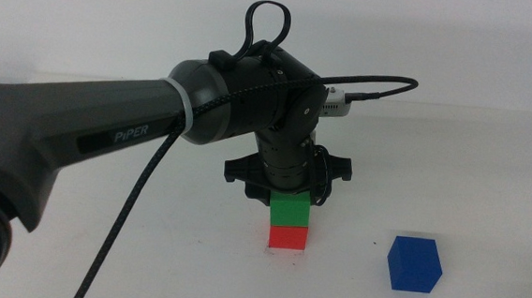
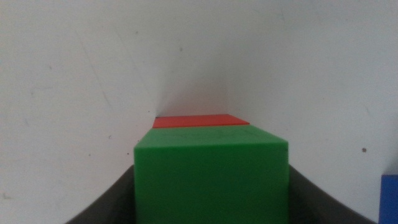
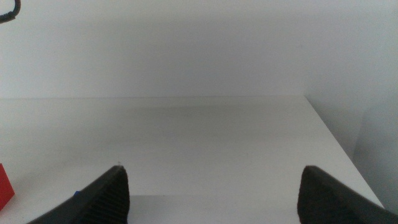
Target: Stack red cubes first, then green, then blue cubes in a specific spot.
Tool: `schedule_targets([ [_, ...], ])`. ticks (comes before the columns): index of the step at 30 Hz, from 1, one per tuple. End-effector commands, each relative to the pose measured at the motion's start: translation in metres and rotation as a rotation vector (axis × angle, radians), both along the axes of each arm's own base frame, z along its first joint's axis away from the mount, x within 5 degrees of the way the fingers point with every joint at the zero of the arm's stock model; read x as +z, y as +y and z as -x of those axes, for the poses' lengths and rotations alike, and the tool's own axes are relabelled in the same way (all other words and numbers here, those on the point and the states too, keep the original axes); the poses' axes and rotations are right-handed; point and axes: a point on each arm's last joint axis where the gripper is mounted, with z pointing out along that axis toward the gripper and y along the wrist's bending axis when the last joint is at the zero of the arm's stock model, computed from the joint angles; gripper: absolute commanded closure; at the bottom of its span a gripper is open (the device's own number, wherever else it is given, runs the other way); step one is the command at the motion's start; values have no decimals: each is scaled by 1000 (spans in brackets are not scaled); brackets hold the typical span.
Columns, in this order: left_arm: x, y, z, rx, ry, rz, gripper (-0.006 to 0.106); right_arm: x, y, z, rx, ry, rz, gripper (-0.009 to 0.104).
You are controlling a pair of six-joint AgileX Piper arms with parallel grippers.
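Observation:
The green cube (image 1: 290, 211) sits on top of the red cube (image 1: 288, 236) near the table's middle. My left gripper (image 1: 288, 198) reaches in from the left and comes down over the stack, its jaws shut on the green cube's sides. In the left wrist view the green cube (image 2: 211, 177) fills the gap between the jaws, with the red cube's side (image 2: 200, 121) showing just beyond it. The blue cube (image 1: 415, 264) lies alone on the table to the right of the stack. The spot under the stack is hidden. My right gripper (image 3: 211, 193) is open and empty, out of the middle view.
The white table (image 1: 489, 183) ends at a white wall behind. The left arm's dark body and cable (image 1: 131, 205) cross the left half of the table. The blue cube's edge shows in the left wrist view (image 2: 389, 199).

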Motion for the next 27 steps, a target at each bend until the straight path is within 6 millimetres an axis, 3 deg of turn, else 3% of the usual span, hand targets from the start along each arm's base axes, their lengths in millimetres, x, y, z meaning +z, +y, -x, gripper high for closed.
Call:
schedule_targets([
  [1,-1,0,0,6,-5,1,89,0,-1,0,-9,-13,16,3],
  [7,-10,-3,-1,-1,11,3,88,0,-1,0,-9,-13,16,3],
  [10,-10,-3,-1,-1,11,3,80,0,-1,0,-9,-13,16,3],
  [11,-10,-3,-1,-6,16,3,32,0,-1,0,-9,-13,16,3],
  [15,3,-2,1,-54,-1,2,7,0,-1,0,-9,-13,16,3],
  [17,24,1,4,-78,-41,25,7,0,-1,0,-9,-13,16,3],
  [21,94,17,21,-232,-202,72,7,0,-1,0,-9,-13,16,3],
  [23,133,33,39,-309,-272,72,7,0,-1,0,-9,-13,16,3],
  [27,205,79,93,-518,-412,78,7,0,-1,0,-9,-13,16,3],
])
